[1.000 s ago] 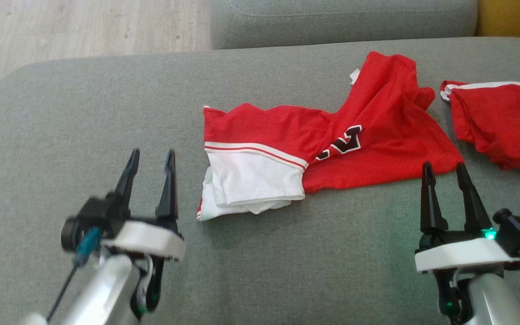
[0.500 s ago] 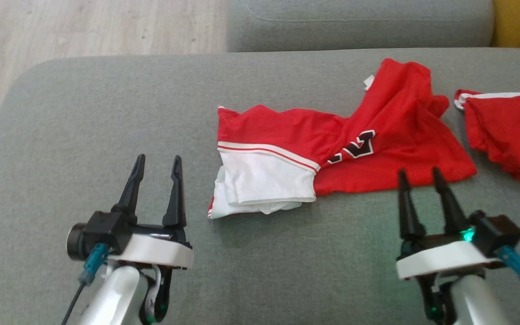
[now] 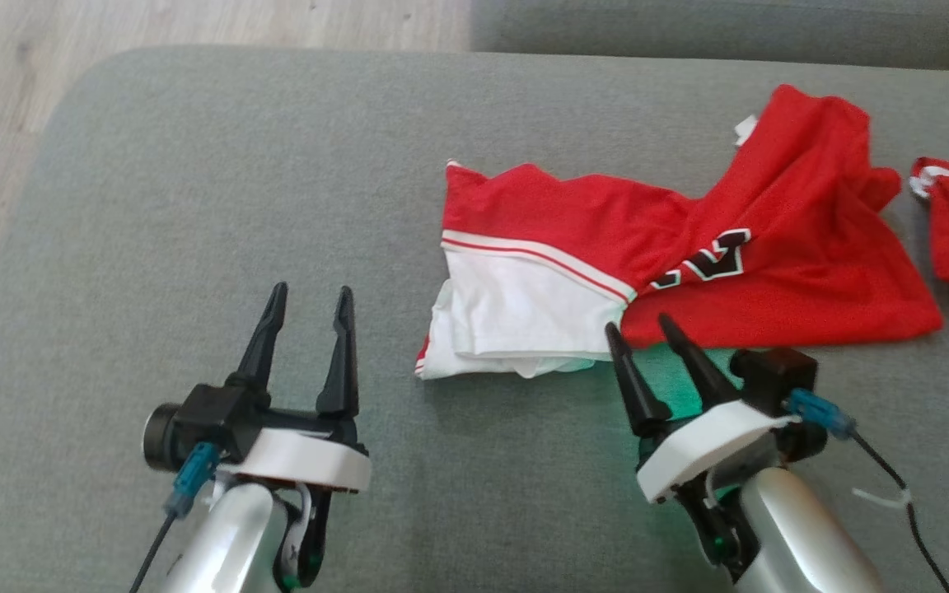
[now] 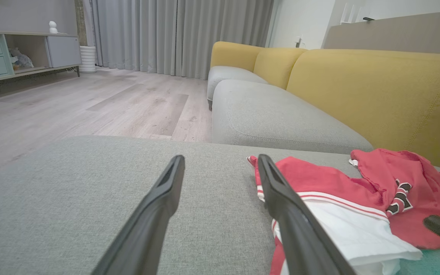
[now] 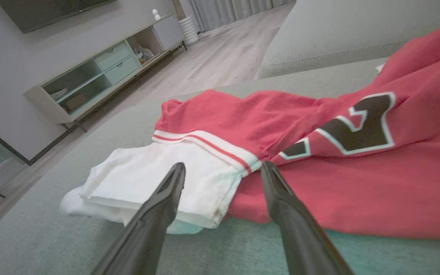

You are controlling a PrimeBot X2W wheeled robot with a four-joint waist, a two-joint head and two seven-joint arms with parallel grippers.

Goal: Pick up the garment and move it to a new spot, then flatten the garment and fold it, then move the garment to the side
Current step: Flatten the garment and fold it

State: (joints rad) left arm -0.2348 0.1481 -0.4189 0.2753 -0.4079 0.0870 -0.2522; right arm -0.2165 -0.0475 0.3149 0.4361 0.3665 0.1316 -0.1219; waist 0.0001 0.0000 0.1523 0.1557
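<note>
Red-and-white crumpled jersey garment (image 3: 573, 214) lies on a grey fabric sofa cushion (image 3: 194, 206).
The right gripper (image 3: 638, 323), jaws spread and empty, points at the garment's near edge where white meets red. The left gripper (image 3: 312, 288), likewise spread and empty, hovers over bare cushion beside the white end.

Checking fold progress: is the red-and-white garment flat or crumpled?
Crumpled: the garment lies bunched on the grey cushion, red cloth rumpled, white part doubled over.
</note>
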